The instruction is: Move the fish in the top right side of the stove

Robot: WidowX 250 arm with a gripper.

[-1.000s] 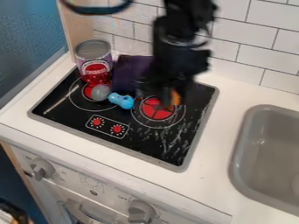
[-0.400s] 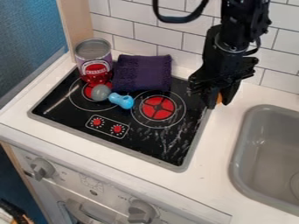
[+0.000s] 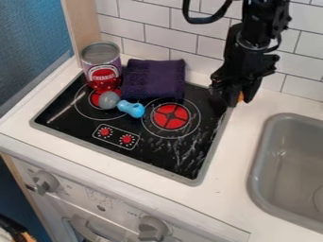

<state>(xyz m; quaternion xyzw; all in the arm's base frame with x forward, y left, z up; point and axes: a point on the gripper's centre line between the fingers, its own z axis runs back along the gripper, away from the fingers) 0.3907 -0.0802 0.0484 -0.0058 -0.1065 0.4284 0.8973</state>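
My black gripper (image 3: 238,100) hangs at the top right corner of the black stove (image 3: 211,112), by the stove's right edge. It is shut on the fish, an orange piece (image 3: 240,96) of which shows between the dark fingers. The rest of the fish is hidden by the gripper. Whether the fish touches the surface below, I cannot tell.
A folded purple cloth (image 3: 153,79) lies at the stove's back. Left of it stands a cherry can (image 3: 101,66). A blue and grey toy (image 3: 131,108) lies near the left burner. The grey sink (image 3: 287,156) is at the right.
From over the right burner, my gripper has moved right to the stove's top right corner, carrying the orange fish. Lately it shifted slightly up and right. The cloth came into full view.
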